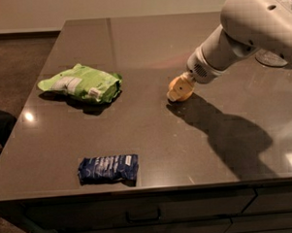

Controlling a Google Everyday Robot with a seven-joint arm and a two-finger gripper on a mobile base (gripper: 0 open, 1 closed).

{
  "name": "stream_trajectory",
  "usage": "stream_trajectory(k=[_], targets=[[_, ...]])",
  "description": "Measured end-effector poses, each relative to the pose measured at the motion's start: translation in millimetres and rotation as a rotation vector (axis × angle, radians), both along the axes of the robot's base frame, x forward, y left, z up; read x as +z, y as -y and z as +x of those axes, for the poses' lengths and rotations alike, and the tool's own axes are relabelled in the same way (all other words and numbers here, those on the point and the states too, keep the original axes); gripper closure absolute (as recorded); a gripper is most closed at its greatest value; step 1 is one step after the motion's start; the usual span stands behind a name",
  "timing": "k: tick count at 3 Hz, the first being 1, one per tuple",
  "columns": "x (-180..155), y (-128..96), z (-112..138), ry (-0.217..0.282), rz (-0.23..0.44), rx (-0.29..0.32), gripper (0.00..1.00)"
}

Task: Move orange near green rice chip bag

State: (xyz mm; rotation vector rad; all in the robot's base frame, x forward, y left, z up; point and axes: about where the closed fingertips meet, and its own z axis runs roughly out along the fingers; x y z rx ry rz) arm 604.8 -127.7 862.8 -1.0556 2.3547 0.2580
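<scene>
The green rice chip bag [81,84] lies crinkled on the left part of the dark table [152,137], with its white label patches facing up. My gripper [177,92] reaches in from the right on the big white arm [249,26], low over the table's middle. It is closing on the orange [180,84], which shows as a small orange-yellow round between the pale fingers. The orange is well to the right of the bag, with a wide gap of bare table between them.
A small dark blue packet [108,168] lies near the table's front edge, left of centre. A pale round object [272,59] sits at the far right, partly behind the arm. The table's left edge drops to the floor beside the bag.
</scene>
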Motion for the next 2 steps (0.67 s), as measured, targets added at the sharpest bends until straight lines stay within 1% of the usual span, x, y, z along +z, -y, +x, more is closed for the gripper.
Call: stream_trajectory(k=[1, 2], targets=[[-0.5, -1.3, -0.4, -0.002, -0.003, 0.006, 0.87], [4.7, -9.9, -5.8, -0.008, 0.018, -0.001, 1.0]])
